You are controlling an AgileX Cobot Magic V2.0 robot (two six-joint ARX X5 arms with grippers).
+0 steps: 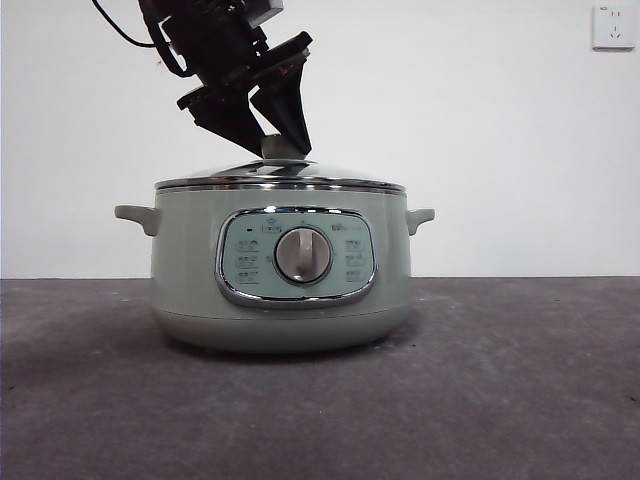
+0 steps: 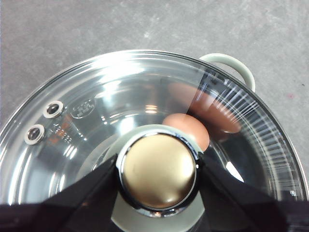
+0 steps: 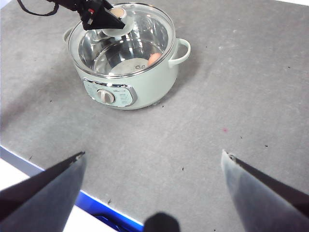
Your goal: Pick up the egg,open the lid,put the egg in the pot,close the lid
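Note:
The pale green pot (image 1: 190, 270) stands on the grey table with its glass lid (image 1: 280, 178) resting on it. My left gripper (image 1: 272, 138) comes down from the upper left, its jaws against both sides of the lid's knob (image 2: 158, 169). The brown egg (image 2: 190, 128) lies inside the pot, seen through the glass lid (image 2: 120, 92). In the right wrist view the pot (image 3: 145, 89), the lid (image 3: 130, 34), the egg (image 3: 154, 59) and the left gripper (image 3: 104, 17) show far off. My right gripper (image 3: 152, 154) is open and empty, high above the table, well away from the pot.
One pot handle (image 2: 231, 65) sticks out past the lid's rim. The table's near edge with a blue strip (image 3: 106, 212) lies below my right gripper. A white wall socket (image 1: 612, 27) sits on the back wall at the upper right.

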